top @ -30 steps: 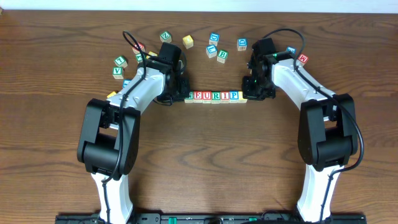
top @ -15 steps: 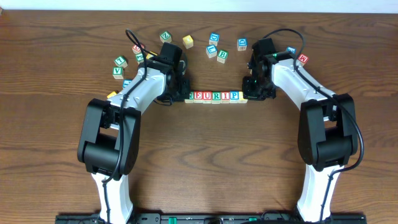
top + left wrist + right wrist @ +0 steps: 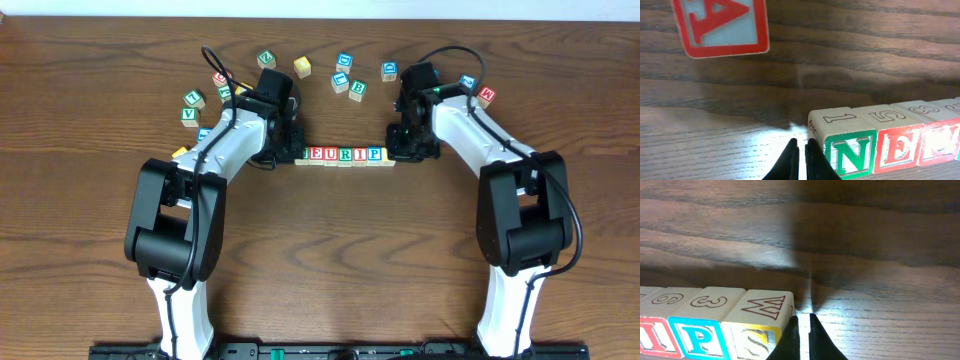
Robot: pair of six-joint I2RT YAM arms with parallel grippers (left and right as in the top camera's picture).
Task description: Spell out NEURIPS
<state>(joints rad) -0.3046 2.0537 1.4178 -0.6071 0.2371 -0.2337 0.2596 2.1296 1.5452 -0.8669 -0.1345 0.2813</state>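
Overhead, a dark wooden table (image 3: 90,200) carries two white-and-black robot arms that lean in toward the middle of the frame. At the upper left, loose wooden letter cubes lie scattered, among them a green V cube (image 3: 190,116).

Right of these, the left gripper (image 3: 293,154) sits low at the left end of a straight row of small wooden alphabet cubes (image 3: 343,155), which lies at the centre of the frame. In the left wrist view its black fingertips (image 3: 791,155) are pinched almost together with nothing between them. They sit just beside the green N cube (image 3: 850,152); contact cannot be judged. A red E cube (image 3: 897,147) follows on the right. A red A cube (image 3: 722,25) lies well apart, at the upper left of that view.

At the row's right end sits the right gripper (image 3: 397,154). In the right wrist view its fingertips (image 3: 791,330) are likewise drawn nearly closed and empty, right beside the yellow S cube (image 3: 757,335), which follows a blue P cube (image 3: 700,332). Farther right in the overhead view, a red-lettered cube (image 3: 487,95) lies apart.
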